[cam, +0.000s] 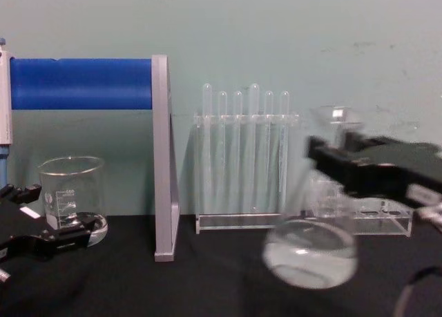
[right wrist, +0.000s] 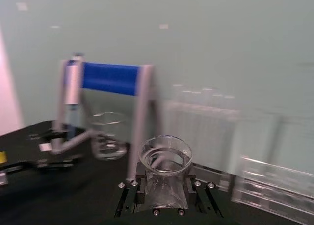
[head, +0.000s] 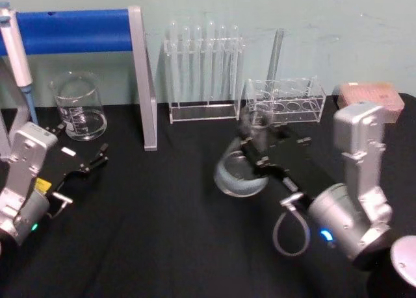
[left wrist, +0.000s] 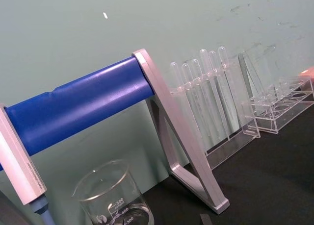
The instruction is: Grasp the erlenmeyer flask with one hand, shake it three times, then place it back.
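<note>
Right of the table's middle, just in front of the low rack [head: 286, 104], your right gripper [head: 259, 147] is clamped on the neck of the erlenmeyer flask [head: 239, 176]. The flask is tilted, with its wide base toward the left. The chest view smears that grip into a dark blur, so you cannot read the fingers there. The right wrist view is plainer: black fingers [right wrist: 131, 191] press each side of the glass below the flared rim. The chest view gives you the side profile (rim high, round base low), but the base is streaked. It does not touch the black table [head: 169, 239].

Your left gripper [head: 83, 165] lies low at the table's left, fingers spread with nothing between them, near the beaker [head: 81, 110]. The left wrist view cuts that beaker off at the bottom, under the blue bar [left wrist: 78, 107] and beside the test-tube rack [left wrist: 211, 97].
</note>
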`<act>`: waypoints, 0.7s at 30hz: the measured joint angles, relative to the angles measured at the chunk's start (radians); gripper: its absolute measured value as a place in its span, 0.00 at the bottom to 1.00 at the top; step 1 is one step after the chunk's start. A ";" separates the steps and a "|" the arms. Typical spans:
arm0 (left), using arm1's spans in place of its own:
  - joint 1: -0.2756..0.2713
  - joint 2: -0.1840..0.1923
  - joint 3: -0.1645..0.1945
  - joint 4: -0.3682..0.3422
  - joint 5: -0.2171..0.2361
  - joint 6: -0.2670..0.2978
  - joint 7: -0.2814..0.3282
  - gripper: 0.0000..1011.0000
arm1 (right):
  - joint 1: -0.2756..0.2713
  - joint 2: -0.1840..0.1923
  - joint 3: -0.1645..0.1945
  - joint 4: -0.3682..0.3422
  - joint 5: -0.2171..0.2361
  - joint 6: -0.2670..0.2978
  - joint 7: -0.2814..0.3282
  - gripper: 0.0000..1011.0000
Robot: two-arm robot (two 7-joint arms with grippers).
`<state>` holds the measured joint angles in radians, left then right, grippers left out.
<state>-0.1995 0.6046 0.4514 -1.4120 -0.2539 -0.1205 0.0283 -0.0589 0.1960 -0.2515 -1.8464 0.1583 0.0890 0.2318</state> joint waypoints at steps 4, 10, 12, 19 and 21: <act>0.000 0.000 0.000 0.000 0.000 0.000 0.000 0.99 | 0.041 0.004 -0.057 0.032 0.013 0.000 0.051 0.45; 0.000 0.000 0.000 0.000 0.000 0.000 0.000 0.99 | 0.096 0.006 -0.128 0.075 0.034 -0.003 0.111 0.45; 0.000 0.000 0.000 0.000 0.000 0.000 0.000 0.99 | 0.108 0.009 -0.141 0.085 0.042 -0.005 0.122 0.45; 0.000 0.000 0.000 0.000 0.000 0.000 0.000 0.99 | 0.116 0.022 -0.145 0.092 0.058 -0.010 0.106 0.45; 0.000 0.000 0.000 0.000 0.000 0.000 0.000 0.99 | 0.109 0.027 -0.131 0.086 0.062 -0.014 0.083 0.45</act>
<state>-0.1995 0.6047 0.4514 -1.4120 -0.2539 -0.1206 0.0283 0.0496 0.2234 -0.3830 -1.7608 0.2200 0.0753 0.3147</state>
